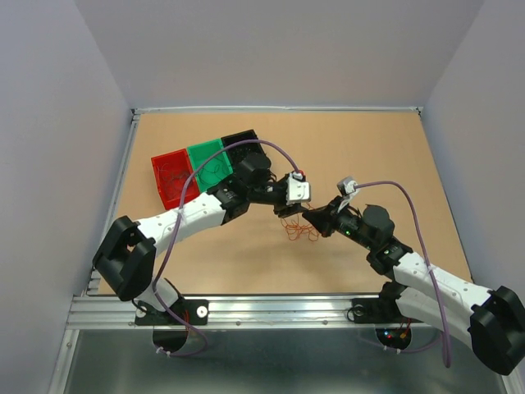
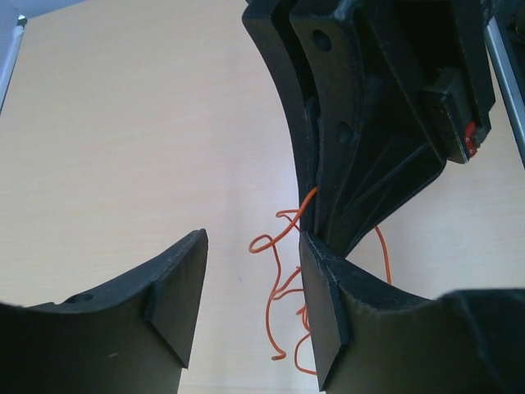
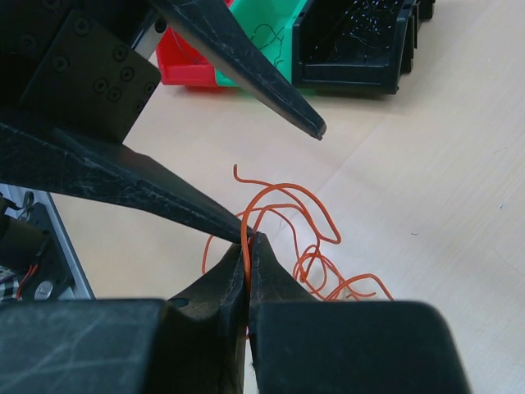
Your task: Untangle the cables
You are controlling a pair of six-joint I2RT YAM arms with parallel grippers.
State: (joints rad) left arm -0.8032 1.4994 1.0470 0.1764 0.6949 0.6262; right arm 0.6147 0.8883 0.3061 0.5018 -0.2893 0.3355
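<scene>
A tangle of thin orange cables (image 1: 300, 231) hangs in the air from my right gripper. My right gripper (image 3: 248, 240) is shut on one orange strand, which rises from the tangle (image 3: 316, 246). My left gripper (image 2: 250, 304) is open, its jaws wide apart just above the tangle (image 2: 283, 271), with a strand between them. Its right finger (image 2: 324, 316) sits close against the right gripper's black body (image 2: 369, 123). In the right wrist view the left gripper's two fingers (image 3: 246, 57) straddle the held strand. In the top view the left gripper (image 1: 289, 210) and the right gripper (image 1: 312, 218) almost meet.
A red bin (image 1: 171, 179), a green bin (image 1: 209, 164) and a black bin (image 1: 242, 141) stand in a row at the left behind the left arm. They also show in the right wrist view (image 3: 262, 33), with thin wires inside. Grey walls enclose the table (image 1: 369, 148).
</scene>
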